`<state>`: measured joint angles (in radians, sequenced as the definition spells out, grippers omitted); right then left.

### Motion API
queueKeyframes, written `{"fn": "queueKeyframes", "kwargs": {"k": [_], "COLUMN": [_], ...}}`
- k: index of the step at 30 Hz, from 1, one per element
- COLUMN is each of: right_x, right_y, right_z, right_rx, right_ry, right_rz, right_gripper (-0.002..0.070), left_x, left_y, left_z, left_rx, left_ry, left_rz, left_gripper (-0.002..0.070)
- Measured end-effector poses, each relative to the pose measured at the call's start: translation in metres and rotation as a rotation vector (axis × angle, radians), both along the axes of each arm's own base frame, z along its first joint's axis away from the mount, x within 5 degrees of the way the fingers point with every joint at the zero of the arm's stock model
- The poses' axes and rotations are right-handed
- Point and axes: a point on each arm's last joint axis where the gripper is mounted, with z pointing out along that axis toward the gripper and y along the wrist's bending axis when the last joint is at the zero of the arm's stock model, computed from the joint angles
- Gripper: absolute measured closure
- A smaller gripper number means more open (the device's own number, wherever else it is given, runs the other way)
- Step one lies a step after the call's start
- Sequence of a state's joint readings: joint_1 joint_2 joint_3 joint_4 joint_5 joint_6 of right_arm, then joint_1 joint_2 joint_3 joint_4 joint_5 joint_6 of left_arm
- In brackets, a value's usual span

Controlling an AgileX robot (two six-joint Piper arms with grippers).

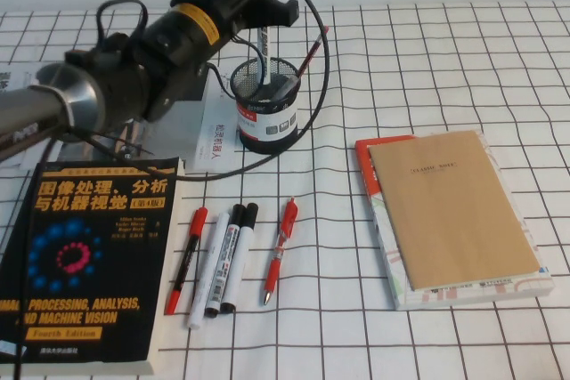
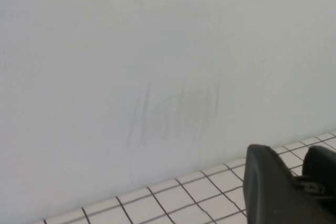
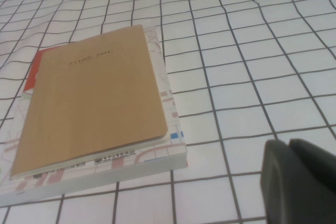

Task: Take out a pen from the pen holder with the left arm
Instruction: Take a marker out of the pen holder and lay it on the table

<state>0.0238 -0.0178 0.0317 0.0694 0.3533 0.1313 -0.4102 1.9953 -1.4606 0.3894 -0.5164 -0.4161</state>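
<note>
A: Right gripper (image 3: 291,153)?
B: Over the counter (image 3: 252,51) beside the tan notebook (image 3: 89,93), fingers together.
A: Left gripper (image 1: 263,24)?
B: Above the mesh pen holder (image 1: 267,117), fingers pinched narrow on a white pen (image 1: 263,51) standing upright in it.

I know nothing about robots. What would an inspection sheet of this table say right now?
Surface: table under a white cloth with a black grid; lightly wrinkled.
Job's things: black mesh pen holder upright; white pen standing upright in it; red pencil leaning in it.
Clutter: blue-and-black textbook; row of red pens and white markers; brown notebook stacked on a white book; white printed leaflet beside the holder.
Grippers: left gripper above the holder, apparently shut on the white pen's top; right gripper shut, holding nothing, near the notebook stack.
Cables: black cable loops from the left arm past the holder.
Surroundings: plain white wall.
</note>
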Motion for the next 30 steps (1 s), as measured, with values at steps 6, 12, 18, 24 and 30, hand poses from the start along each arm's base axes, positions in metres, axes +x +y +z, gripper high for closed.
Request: {"fn": "queueKeyframes", "kwargs": {"k": [6, 12, 18, 24, 30], "right_x": [0.000, 0.000, 0.000, 0.000, 0.000], "right_y": [0.000, 0.000, 0.000, 0.000, 0.000], "right_z": [0.000, 0.000, 0.000, 0.000, 0.000], "right_rx": [0.000, 0.000, 0.000, 0.000, 0.000], "right_ry": [0.000, 0.000, 0.000, 0.000, 0.000], "right_rz": [0.000, 0.000, 0.000, 0.000, 0.000], "right_gripper": [0.0692, 0.0692, 0.0692, 0.0692, 0.0692], "left_x": [-0.033, -0.072, -0.109, -0.129, -0.149], "left_y": [0.016, 0.045, 0.067, 0.082, 0.072], "left_z": [0.069, 0.125, 0.121, 0.081, 0.048], "left_rx": [0.213, 0.195, 0.184, 0.330, 0.457], "left_ry": [-0.110, -0.052, 0.041, 0.313, 0.649], "left_rz": [0.010, 0.134, 0.186, 0.228, 0.016], "left_gripper": [0.0571, 0.0571, 0.0571, 0.0571, 0.0571]}}
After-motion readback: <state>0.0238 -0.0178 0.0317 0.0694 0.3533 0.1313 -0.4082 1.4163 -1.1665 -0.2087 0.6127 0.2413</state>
